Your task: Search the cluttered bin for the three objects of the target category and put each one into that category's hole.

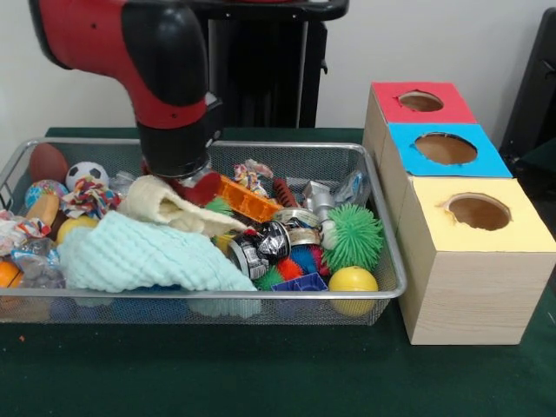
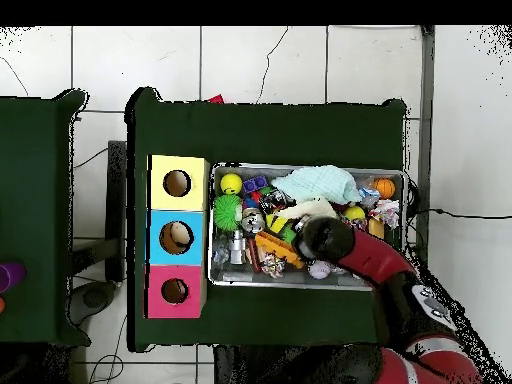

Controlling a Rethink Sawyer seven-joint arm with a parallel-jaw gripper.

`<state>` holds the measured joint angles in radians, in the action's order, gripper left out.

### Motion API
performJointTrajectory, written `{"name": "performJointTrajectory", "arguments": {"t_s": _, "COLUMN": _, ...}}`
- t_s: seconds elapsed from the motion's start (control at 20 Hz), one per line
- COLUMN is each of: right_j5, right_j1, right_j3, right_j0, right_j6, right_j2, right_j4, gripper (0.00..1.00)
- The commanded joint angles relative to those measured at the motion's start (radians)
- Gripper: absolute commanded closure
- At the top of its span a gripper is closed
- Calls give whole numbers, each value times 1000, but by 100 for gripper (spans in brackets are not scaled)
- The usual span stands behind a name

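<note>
Green table, wire bin (image 1: 382,291) crammed with toys.
Arm (image 1: 165,95) plunges among cream cloth (image 1: 169,208), orange block (image 1: 248,200) and towel (image 1: 130,256); gripper hidden, grasp unclear.

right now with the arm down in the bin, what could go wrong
The arm hides its pincer among the clutter, so it may grab the cream cloth by mistake. Lifting could drag that cloth or the mint towel along and spill toys over the wire bin. The orange block sits close by and could get shoved or jammed.
</note>
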<state>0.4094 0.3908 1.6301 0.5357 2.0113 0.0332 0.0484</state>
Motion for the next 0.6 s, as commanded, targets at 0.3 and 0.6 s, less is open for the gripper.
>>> {"name": "performJointTrajectory", "arguments": {"t_s": 0.3, "right_j5": 219, "right_j1": -42, "right_j3": -201, "right_j0": 236, "right_j6": -363, "right_j2": 143, "right_j4": 256, "gripper": 0}}
{"name": "performJointTrajectory", "arguments": {"t_s": 0.6, "right_j5": 267, "right_j1": -37, "right_j3": -218, "right_j0": 304, "right_j6": -382, "right_j2": 211, "right_j4": 330, "gripper": 0}}
